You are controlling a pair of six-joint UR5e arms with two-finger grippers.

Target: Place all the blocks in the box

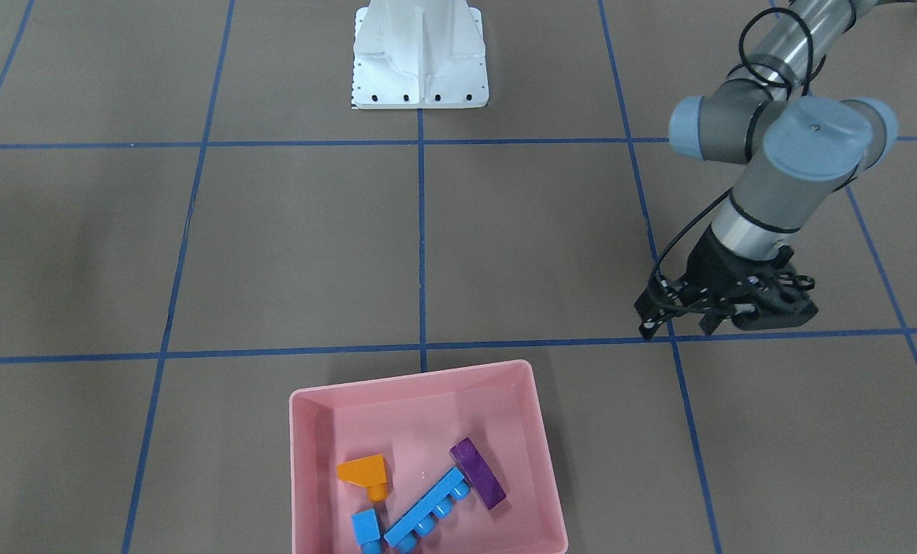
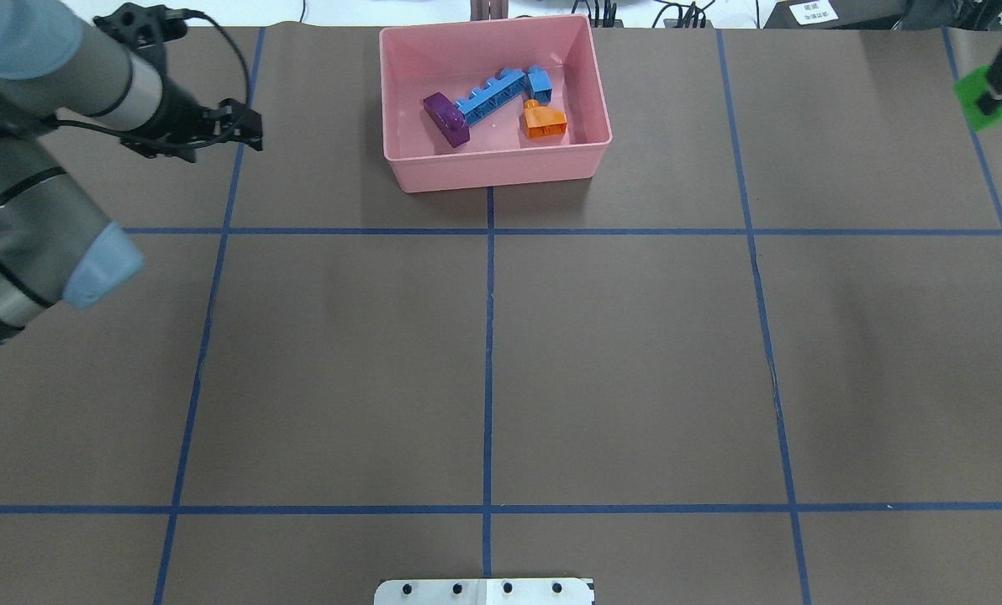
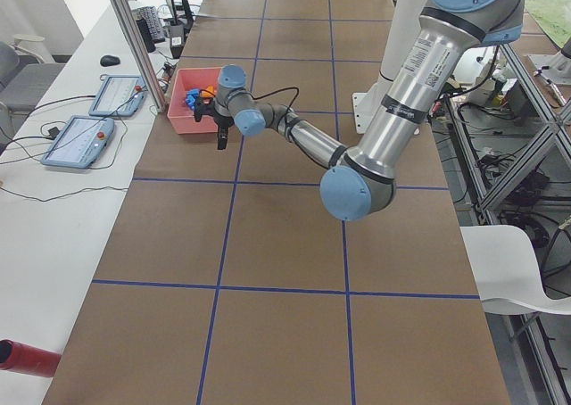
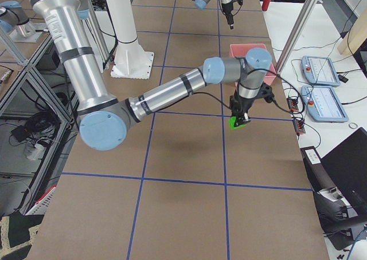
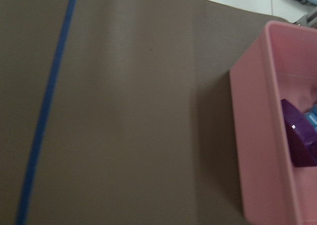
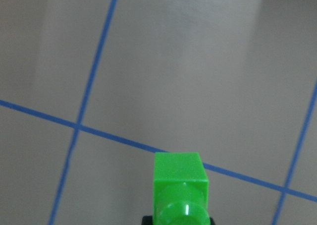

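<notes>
The pink box [image 1: 412, 377] [image 2: 493, 172] stands at the table's far edge from the robot. In it lie the orange sloped block [image 1: 365, 469] [image 2: 545, 122], the small blue block [image 1: 366, 527], the long light-blue block [image 1: 426, 509] [image 2: 488, 94] and the purple bar [image 1: 478, 473] [image 2: 445, 118]. My left gripper [image 1: 678, 329] [image 2: 249, 126] is open and empty, low over the table beside the box. My right gripper [image 2: 993, 92] [image 4: 238, 119] is shut on the green block [image 6: 181, 185] [image 2: 978, 105], held above the table at the far right.
The white metal base plate [image 1: 420, 61] [image 2: 484, 592] sits at the robot's side of the table. Control tablets [image 3: 80, 142] [image 4: 324, 102] lie on the white bench beyond the box. An aluminium post [image 3: 134, 39] stands near the box.
</notes>
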